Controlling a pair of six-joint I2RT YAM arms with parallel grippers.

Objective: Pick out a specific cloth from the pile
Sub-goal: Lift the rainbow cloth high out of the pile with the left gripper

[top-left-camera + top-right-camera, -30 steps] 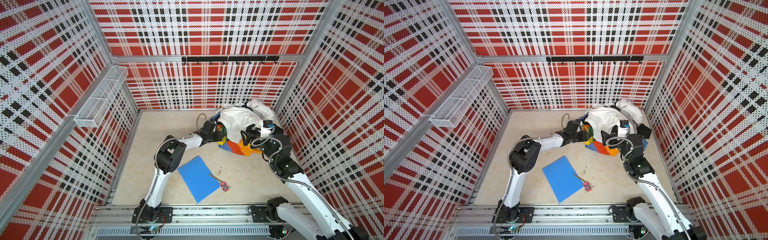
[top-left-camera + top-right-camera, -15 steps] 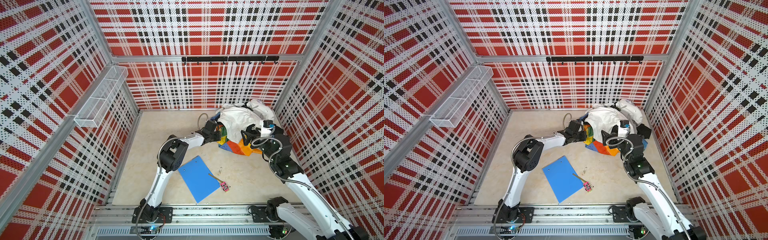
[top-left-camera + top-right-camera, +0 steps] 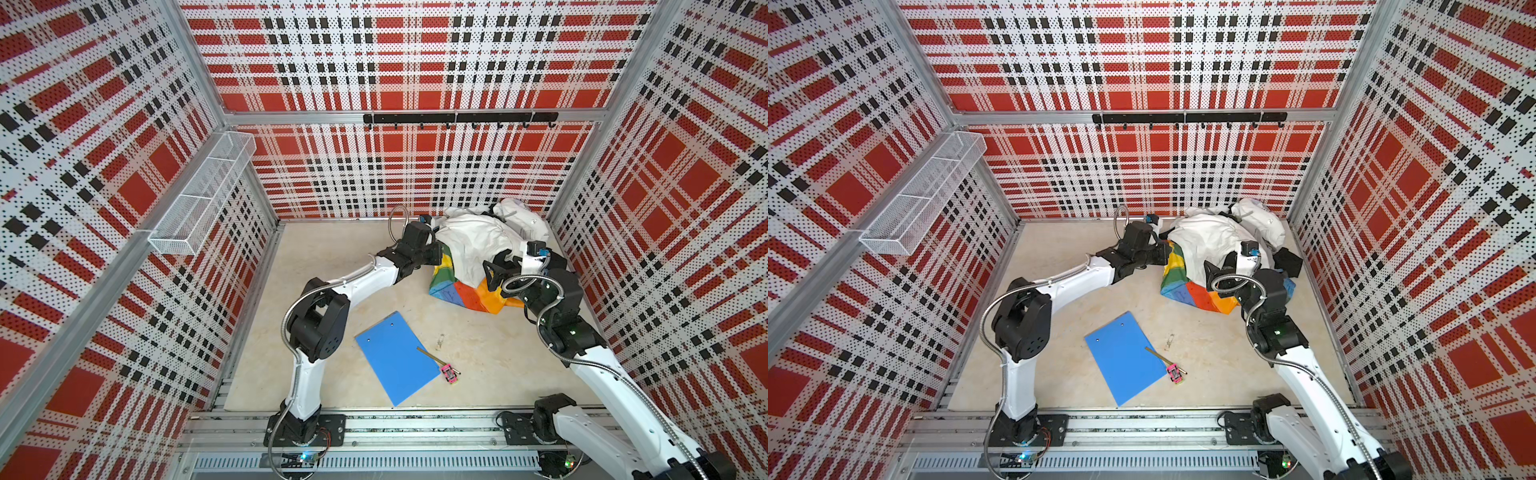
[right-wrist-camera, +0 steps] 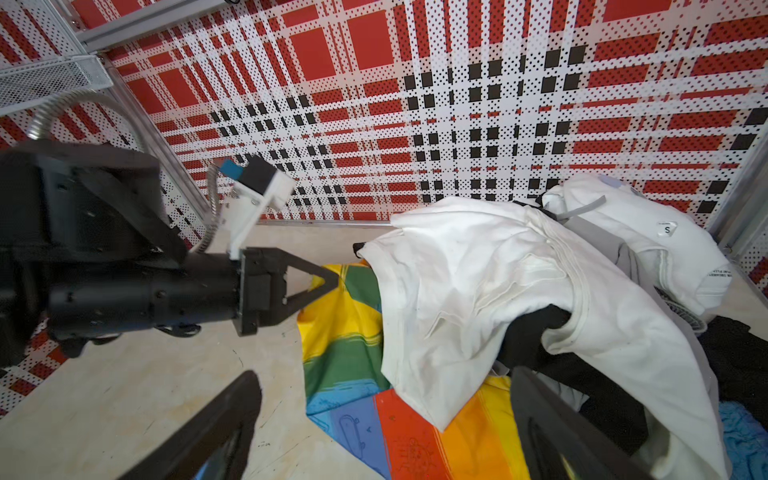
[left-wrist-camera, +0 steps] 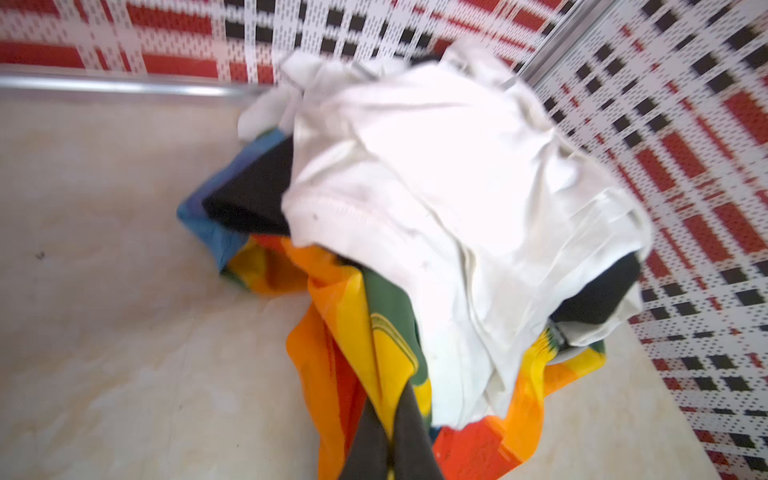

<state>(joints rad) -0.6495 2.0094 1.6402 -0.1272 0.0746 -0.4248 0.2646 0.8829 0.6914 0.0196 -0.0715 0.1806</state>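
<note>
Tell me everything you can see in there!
thin rainbow patchwork cloth: one, red-orange-yellow-green-blue, under the pile's near side
pile of garments: one, mostly white with black and grey, far right corner
flat blue board: one, blue, front middle
small toy car: one, pink, beside the board
thin stick: one, brown, by the car
wire mesh basket: one, white, left wall
hook rail: one, black, back wall
left end effector: one, black, shut on the cloth's edge
right end effector: one, black, open by the pile

The left arm (image 3: pixel 365 278), elbow bent, reaches toward 2 o'clock in both top views, its left gripper (image 3: pixel 438 253) pinched closed on the cloth (image 3: pixel 446 286). The right arm (image 3: pixel 598 365) stretches toward 11 o'clock, with the right gripper (image 4: pixel 384 378) spread wide.
</note>
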